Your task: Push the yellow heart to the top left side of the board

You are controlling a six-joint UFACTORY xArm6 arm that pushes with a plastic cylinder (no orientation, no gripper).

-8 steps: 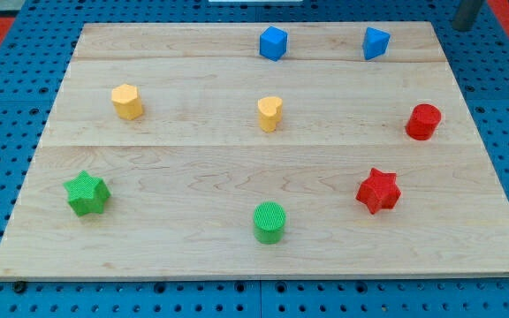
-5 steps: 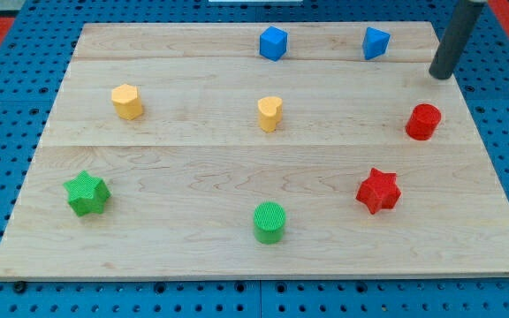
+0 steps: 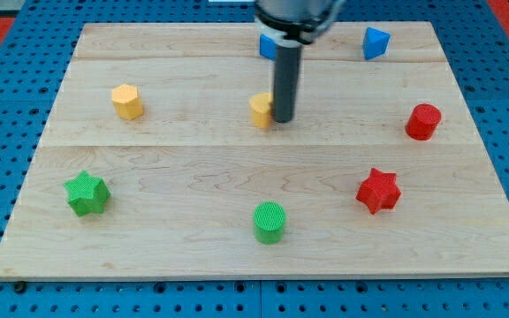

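The yellow heart (image 3: 260, 110) sits near the middle of the wooden board (image 3: 193, 177), a little above centre. My tip (image 3: 283, 118) is down on the board right against the heart's right side, and the rod hides part of the heart. A yellow hexagon block (image 3: 126, 101) stands further to the view's left in the same row.
A blue cube (image 3: 266, 44) at the top centre is partly hidden behind the rod. A blue block (image 3: 376, 42) is at the top right. A red cylinder (image 3: 423, 121) and a red star (image 3: 378, 190) are on the right. A green star (image 3: 87, 193) and a green cylinder (image 3: 269, 222) are near the bottom.
The rod has swept from the board's top right corner to the centre and now touches the yellow heart's right side. The heart has shifted slightly left.
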